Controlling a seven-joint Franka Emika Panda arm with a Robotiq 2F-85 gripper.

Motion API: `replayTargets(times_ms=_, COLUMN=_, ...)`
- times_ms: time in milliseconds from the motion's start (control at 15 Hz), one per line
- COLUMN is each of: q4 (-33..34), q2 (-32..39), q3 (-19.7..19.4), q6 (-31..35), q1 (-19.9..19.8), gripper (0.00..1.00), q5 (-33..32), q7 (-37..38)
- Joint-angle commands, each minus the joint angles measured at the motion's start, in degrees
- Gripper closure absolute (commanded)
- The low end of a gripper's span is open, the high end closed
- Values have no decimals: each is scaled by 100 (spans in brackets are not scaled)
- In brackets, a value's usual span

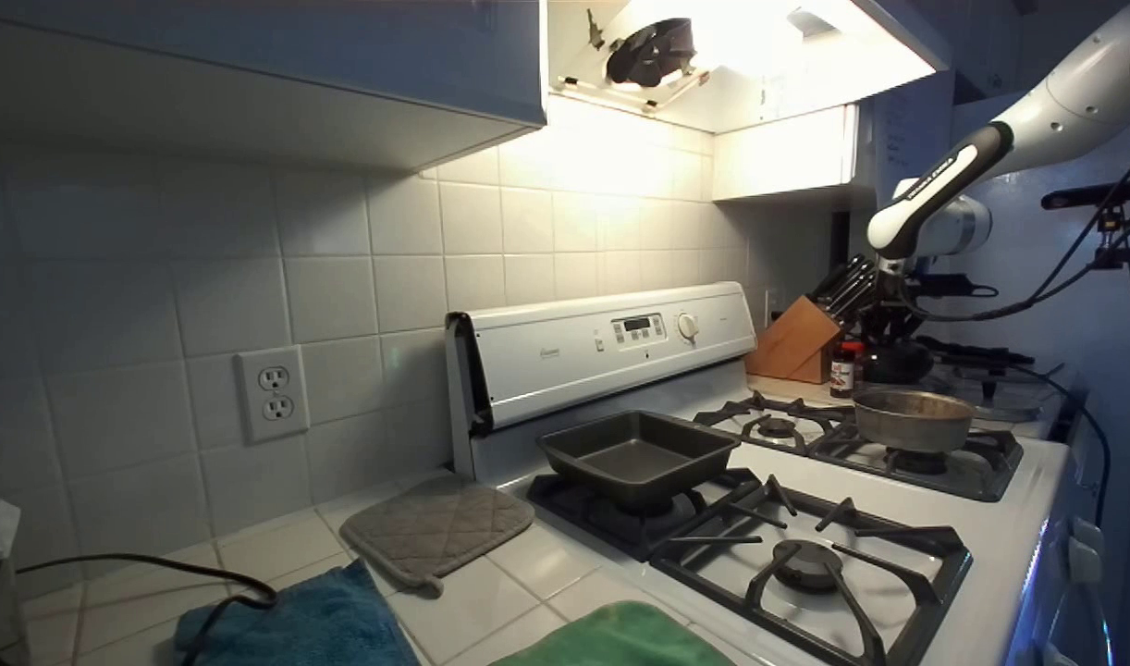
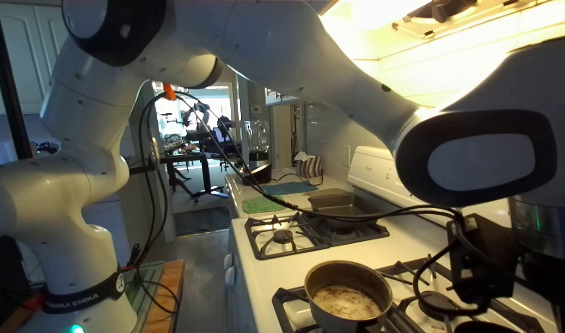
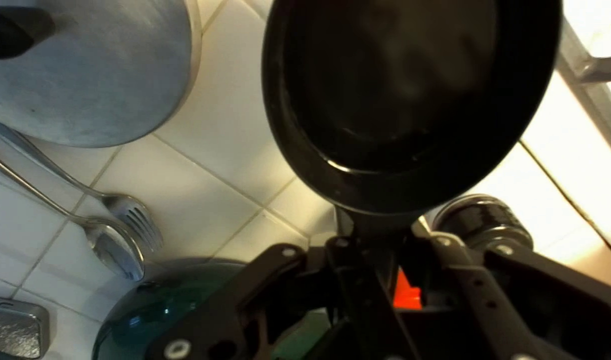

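Note:
A small black pan (image 3: 385,192) fills the upper middle of the wrist view, its inside facing the camera. My gripper (image 3: 373,240) has its fingers closed about the pan's handle, which runs down between them; the dark jaws partly hide the grip. In an exterior view the gripper (image 1: 884,319) is low over the far counter, and the black pan (image 1: 901,363) shows just under it, beside a red-capped bottle (image 1: 844,368). A dark jar (image 3: 483,220) is right of the fingers. A bit of red (image 3: 406,292) shows between them. In the remaining exterior view the fingertips are out of frame.
A knife block (image 1: 796,342) stands beside the gripper. A grey pot (image 1: 914,421) and a square baking pan (image 1: 639,455) sit on the stove. A grey lid (image 3: 100,75), a fork (image 3: 130,212), a spoon (image 3: 113,247) and a green glass object (image 3: 160,310) lie on the tiled counter.

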Motion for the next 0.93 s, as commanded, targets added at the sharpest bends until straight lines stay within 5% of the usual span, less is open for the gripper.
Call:
replayTargets(times_ms=0, q4=-616, q2=-569, q3=83, q6=7, q1=106, gripper=94, q5=8, q7=-333)
replayTargets(times_ms=867, q4=-2181, q2=-1823, q3=357, q6=471, q1=763, gripper=94, q5=-236, q7=-1276)
